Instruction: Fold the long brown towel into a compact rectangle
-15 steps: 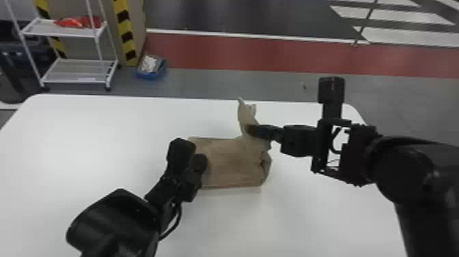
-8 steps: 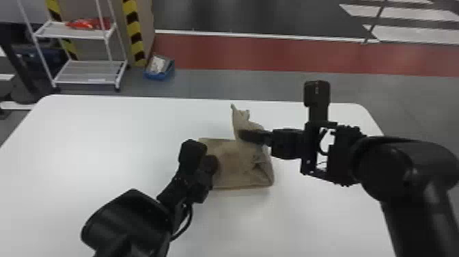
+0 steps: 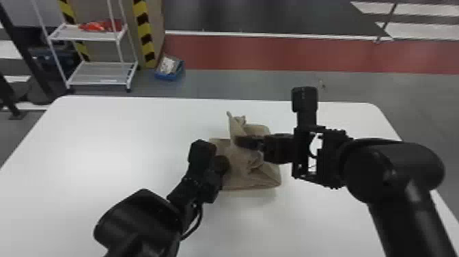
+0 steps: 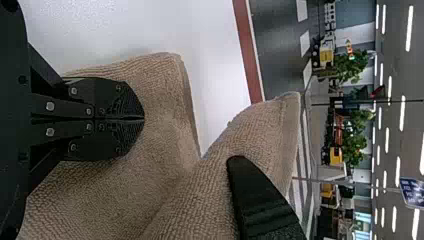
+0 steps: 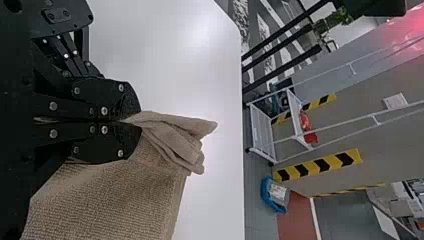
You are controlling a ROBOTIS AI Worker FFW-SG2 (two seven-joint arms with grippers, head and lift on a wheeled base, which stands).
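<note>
The brown towel (image 3: 235,174) lies partly folded around the middle of the white table (image 3: 102,136), with one flap (image 3: 235,126) standing up off the table. Your right gripper (image 5: 139,124), above the table's middle, has its fingers closed on a pinch of that flap, and a crumpled end sticks out past the tips. Your left gripper (image 4: 143,119), also over the table's middle, has its fingers together with no cloth visible between them; you cannot tell whether they press on the towel. Expect the towel to be light, soft and limp, with nothing fragile about it. Its nubbly weave should grip well, but it will likely sag and crease wherever you leave it unsupported. Keep the pinch close to the flap's free edge, lay it down low across the table, and use the left fingertips flat near the fold so the lower layers don't drag.
</note>
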